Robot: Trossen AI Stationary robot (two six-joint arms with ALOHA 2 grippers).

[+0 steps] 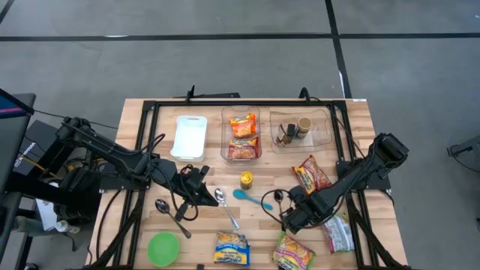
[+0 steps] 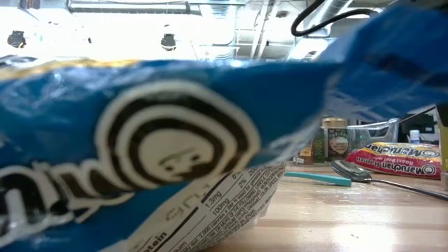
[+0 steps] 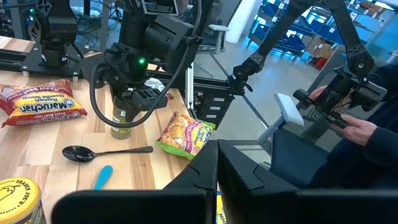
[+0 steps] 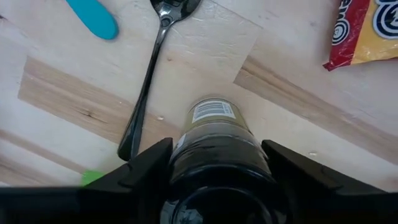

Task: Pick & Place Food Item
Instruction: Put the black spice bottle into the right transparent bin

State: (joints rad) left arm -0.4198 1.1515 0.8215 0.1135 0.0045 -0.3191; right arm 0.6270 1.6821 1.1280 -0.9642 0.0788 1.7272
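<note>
Right tool [image 4: 214, 163] gripping dark jar [image 4: 214, 134], black spoon [image 4: 152, 68] just beside, left tool [image 1: 204, 187] closed near silver spoon [image 1: 223, 202]

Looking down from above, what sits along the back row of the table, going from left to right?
White tray → clear bin of noodle packets → clear bin holding a small jar.
</note>
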